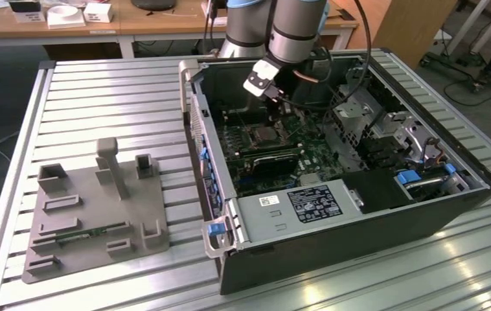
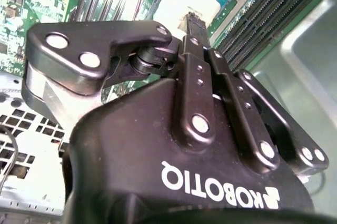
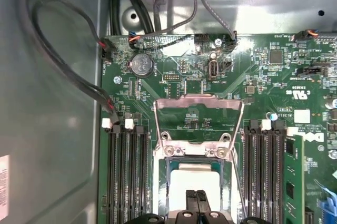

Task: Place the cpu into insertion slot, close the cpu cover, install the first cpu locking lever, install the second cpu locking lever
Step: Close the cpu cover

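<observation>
While the cpu (image 3: 197,177) lies seated in the insertion slot (image 3: 160,171), the claw (image 3: 196,203) hangs close over it, pressed together and pinching nothing. The cpu cover (image 3: 200,99) stands swung open, directly beyond the slot from the claw.

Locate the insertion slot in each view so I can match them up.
Exterior view: insertion slot sits mid-board inside the open computer case.
First wrist view: it lies between the two memory-slot banks, with the pale cpu in it.
Second wrist view: it is just beyond the fingertips, pale cpu showing.
Shared landmark: the gripper, poised over the slot.
</observation>
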Robot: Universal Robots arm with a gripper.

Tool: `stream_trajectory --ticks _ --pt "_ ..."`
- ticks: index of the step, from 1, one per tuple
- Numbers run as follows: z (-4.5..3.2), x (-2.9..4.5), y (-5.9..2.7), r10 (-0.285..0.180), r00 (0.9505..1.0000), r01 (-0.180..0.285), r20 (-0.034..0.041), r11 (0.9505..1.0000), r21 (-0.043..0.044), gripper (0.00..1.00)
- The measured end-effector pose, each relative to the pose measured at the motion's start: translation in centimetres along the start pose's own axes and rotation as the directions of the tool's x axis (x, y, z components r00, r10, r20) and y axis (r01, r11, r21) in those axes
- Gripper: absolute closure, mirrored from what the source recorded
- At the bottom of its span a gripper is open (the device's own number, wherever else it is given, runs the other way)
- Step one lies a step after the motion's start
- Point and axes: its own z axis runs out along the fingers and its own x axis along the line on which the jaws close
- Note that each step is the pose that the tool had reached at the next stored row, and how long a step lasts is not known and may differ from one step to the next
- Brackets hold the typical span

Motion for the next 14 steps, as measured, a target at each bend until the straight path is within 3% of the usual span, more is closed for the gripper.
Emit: stream_trajectory --ticks 10,14 --pt "-2.43 0.05 -0.02 0.0 1.0 0.0 0.0001 1.0 -0.0014 0.9" --pt "-2.65 0.06 -0.02 0.0 1.0 0.0 -0.0001 1.0 -0.0016 0.9"
